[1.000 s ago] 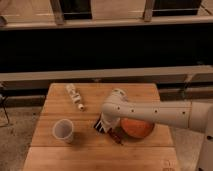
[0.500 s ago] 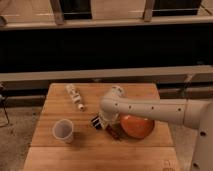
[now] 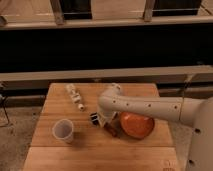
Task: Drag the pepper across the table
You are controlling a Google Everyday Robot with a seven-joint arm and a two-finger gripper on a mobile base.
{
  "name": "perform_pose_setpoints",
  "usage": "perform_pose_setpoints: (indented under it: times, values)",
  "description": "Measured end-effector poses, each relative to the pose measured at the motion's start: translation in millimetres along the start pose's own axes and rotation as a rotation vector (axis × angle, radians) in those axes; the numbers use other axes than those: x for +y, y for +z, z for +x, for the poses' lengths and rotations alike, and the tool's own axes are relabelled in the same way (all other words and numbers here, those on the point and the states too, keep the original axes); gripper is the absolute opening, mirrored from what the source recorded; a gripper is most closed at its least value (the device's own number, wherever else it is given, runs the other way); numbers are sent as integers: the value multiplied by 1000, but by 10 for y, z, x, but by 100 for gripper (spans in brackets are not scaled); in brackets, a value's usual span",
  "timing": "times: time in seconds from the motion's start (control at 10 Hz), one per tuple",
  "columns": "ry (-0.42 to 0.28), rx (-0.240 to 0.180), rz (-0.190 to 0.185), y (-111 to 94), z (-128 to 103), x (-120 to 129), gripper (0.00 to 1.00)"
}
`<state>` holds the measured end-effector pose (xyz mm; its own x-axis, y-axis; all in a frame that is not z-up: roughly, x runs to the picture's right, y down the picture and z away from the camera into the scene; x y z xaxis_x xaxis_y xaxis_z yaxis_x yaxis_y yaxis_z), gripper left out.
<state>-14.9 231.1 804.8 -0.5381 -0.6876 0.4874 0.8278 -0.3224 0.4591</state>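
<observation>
The pepper [image 3: 111,131], slim and dark reddish-brown, lies on the light wooden table [image 3: 85,155] just left of the orange bowl. My white arm reaches in from the right and bends down at the table's middle. My gripper [image 3: 103,123] is at the table surface, right at the pepper's upper left end. The arm's wrist covers part of the gripper. A black part of the gripper shows just left of the wrist.
A round orange bowl [image 3: 136,125] stands right of the pepper, partly under my arm. A pale cup [image 3: 63,131] stands at the left. A small bottle [image 3: 74,95] lies at the back left. The floor drops off past the table's left edge.
My gripper and wrist have shifted a little to the left over the table. The pepper's end has moved left with it. The bowl, cup and bottle stayed put.
</observation>
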Motion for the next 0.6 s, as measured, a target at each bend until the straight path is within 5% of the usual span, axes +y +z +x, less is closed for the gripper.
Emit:
perform_pose_setpoints:
  times: [0.6]
  values:
    - [-9,11,7,7,90,-30,0]
